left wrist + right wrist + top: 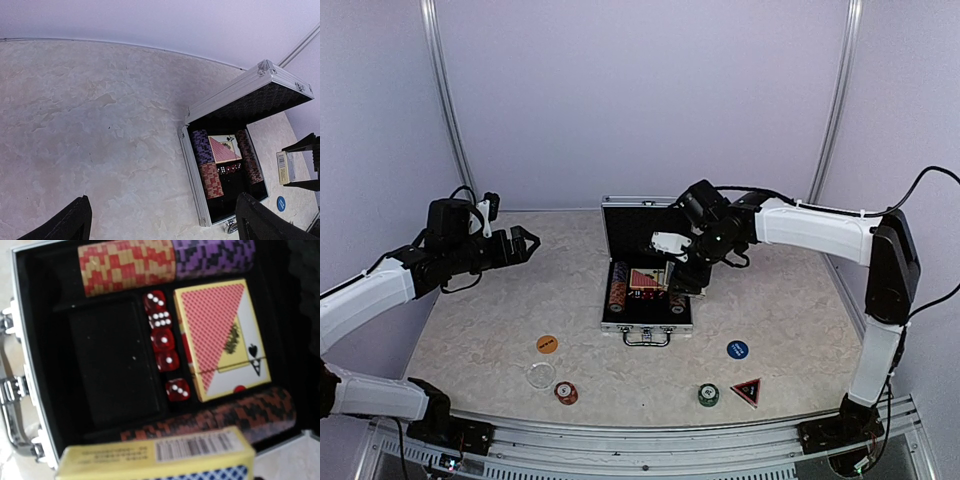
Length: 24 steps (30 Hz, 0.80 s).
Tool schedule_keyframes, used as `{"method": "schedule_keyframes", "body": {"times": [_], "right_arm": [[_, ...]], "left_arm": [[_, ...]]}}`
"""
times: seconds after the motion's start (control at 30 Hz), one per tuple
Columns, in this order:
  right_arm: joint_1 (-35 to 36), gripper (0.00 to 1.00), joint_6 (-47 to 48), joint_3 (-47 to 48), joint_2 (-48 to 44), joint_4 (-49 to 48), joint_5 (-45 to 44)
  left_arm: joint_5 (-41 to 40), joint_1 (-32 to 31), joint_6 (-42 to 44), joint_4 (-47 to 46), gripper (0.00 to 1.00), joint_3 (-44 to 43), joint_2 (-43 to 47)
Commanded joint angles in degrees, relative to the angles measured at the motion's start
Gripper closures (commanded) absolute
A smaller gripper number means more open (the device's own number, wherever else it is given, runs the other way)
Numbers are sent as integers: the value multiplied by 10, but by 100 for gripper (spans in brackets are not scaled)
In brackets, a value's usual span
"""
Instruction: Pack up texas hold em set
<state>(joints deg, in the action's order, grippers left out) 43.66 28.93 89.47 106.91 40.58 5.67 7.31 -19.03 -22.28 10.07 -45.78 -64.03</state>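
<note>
Silver case (630,235) lies open mid-surface (800,320), with the red deck (220,335), dice (162,340) and chip rows (127,267) bedded in its black lining. Right pincer (678,278) hangs over it, clamped on the blue deck (160,455). Left pincer (525,243) is spread wide, well off to the left; the orange disc (547,344), blue disc (737,349) and triangle marker (747,390) sit loose near the front edge.

Beige marbled table (800,300); pale lilac backdrop walls (640,100); silver aluminium rail (650,445) along near table edge.
</note>
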Motion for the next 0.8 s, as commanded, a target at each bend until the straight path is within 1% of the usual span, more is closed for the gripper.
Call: {"method": "schedule_keyframes", "body": {"times": [0.0,0.23,0.77], "right_arm": [[10,63,-4,13,11,-29,2],[19,63,-5,33,22,-30,-2],[33,63,-4,47,44,-68,-6]], "left_arm": [[3,7,1,-11,1,7,-1],[3,8,2,-11,1,8,0],[-2,8,3,-9,1,10,-2]]}}
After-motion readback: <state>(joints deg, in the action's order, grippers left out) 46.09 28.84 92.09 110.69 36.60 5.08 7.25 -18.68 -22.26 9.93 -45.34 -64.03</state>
